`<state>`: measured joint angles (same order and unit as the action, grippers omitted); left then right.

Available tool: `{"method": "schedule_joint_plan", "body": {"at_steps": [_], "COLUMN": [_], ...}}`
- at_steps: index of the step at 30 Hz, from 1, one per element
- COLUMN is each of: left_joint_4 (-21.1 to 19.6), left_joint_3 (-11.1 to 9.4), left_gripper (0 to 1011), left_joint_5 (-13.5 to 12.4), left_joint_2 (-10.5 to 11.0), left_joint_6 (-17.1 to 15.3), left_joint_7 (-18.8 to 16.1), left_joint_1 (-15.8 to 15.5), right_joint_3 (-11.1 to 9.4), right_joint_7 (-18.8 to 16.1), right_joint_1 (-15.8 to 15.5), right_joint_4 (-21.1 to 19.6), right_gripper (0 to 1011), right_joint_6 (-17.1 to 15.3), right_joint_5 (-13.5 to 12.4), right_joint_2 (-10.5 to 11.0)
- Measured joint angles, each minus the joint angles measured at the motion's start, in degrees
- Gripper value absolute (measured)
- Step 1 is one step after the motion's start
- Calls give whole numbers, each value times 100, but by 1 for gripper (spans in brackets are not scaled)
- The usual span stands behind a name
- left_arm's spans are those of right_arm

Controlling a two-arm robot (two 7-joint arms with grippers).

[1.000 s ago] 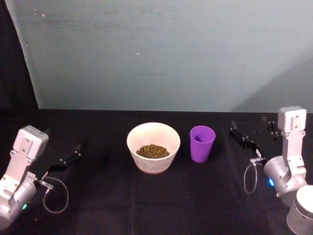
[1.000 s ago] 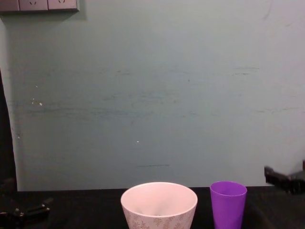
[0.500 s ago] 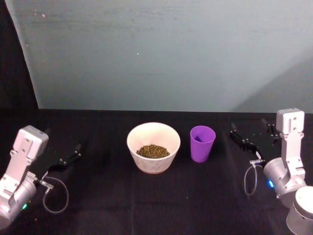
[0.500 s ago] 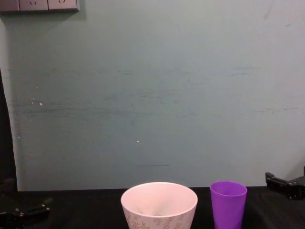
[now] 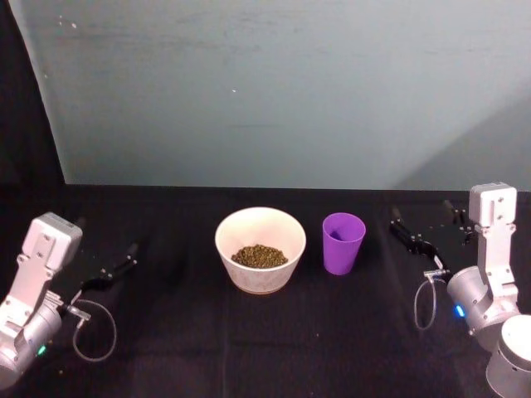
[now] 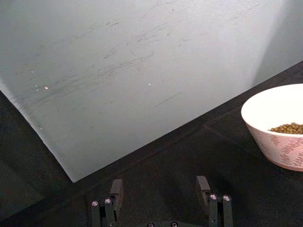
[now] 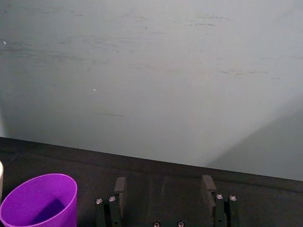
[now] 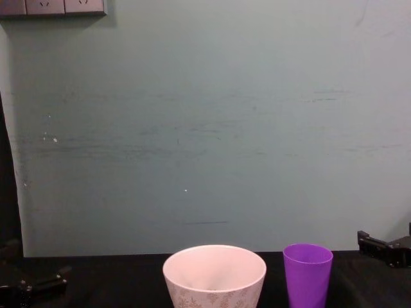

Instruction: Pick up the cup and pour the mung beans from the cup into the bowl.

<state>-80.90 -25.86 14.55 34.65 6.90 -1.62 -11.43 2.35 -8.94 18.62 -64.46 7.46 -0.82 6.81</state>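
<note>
No brand names, labels or readable writing on anything here as far as I can make out. The cup is plain and the bowl just has a faint leafy pattern on its outside.

Going left to right: the left gripper point(image 5: 106, 267) sits low over the black table point(image 5: 249, 348) on the left side, well apart from the bowl. In its wrist view the two fingers point(image 6: 116, 188) are spread wide with nothing between them, just bare black table below. A thin looped cable point(image 5: 93, 332) hangs beside that arm.

Next is the bowl point(image 5: 260, 249), wide, pale pinkish-white, standing upright in the middle of the table. There's a layer of mung beans point(image 5: 259, 255) in the bottom of it, brownish-green. The left wrist view catches its patterned side and the beans too.

Just to the right of the bowl, close but not touching, is the purple cup point(image 5: 343, 243), upright on the table. From the head and right wrist views its inside looks purple all the way down, no beans that I can see in it.

Then the right gripper point(image 5: 423, 225), to the right of the cup with a clear gap between them. Its fingers point(image 7: 120, 185) are wide apart and hold nothing, touching nothing. In the chest view it pokes in at the right edge, at about the height of the cup's rim.

Behind it all is a pale greenish wall point(image 8: 205, 128) with some scuffs, and a wall socket strip point(image 8: 52, 6) at the top left.
</note>
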Motion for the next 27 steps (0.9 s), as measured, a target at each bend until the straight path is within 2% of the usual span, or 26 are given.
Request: {"method": "schedule_joint_plan", "body": {"at_steps": [27], "left_joint_4": [0], "left_joint_3": [0], "left_gripper": [1011], "left_joint_5": [0], "left_joint_2": [0], "left_joint_6": [0], "left_joint_7": [0], "left_joint_1": [0], "right_joint_3": [0], "right_joint_7": [-9], "right_joint_1": [0], "right_joint_4": [-6], "right_gripper": [1003], "right_joint_6": [4], "right_joint_5": [0], "right_joint_2": [0]}}
